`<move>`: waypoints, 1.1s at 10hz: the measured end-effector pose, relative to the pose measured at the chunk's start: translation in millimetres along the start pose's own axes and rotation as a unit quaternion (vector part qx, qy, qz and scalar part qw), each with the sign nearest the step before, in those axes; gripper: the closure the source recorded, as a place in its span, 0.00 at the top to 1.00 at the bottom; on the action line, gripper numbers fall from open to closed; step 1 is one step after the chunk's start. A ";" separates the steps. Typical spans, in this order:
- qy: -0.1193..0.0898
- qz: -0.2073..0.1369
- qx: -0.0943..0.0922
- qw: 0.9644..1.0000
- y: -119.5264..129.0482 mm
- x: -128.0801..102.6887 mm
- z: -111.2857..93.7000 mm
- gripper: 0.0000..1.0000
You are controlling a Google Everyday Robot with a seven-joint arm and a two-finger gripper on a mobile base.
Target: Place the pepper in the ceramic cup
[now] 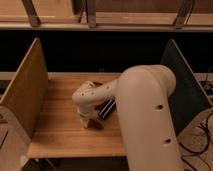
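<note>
Camera view looks down on a pale wooden tabletop fenced by upright side boards, and the robot's fat cream arm sweeps in from the lower right and covers much of it. Its gripper points straight down, low over the wood just left of centre, close beside a black striped block; whether it is clamped on anything I cannot tell. A dark reddish-brown rim peeks out behind the wrist, and I cannot say if that is the small glossy pepper or something else. The off-white ceramic cup I cannot pick out. My guess is the pick-up step is in hand; next would come a secure lift, then finding the cup.
</note>
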 end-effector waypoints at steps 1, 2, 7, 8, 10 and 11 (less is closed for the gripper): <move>0.001 0.004 -0.004 1.000 5.1 -2.9 -1.8 0.02; 0.000 0.009 -0.006 1.000 7.1 -5.5 -4.4 0.02; -0.085 0.123 0.074 0.986 -59.7 -24.8 -83.2 0.02; -0.113 0.153 0.092 0.977 -77.6 -21.0 -102.7 0.02; -0.161 0.198 0.116 0.960 -102.9 -2.9 -130.8 0.02; -0.179 0.211 0.129 0.952 -114.3 11.8 -143.2 0.02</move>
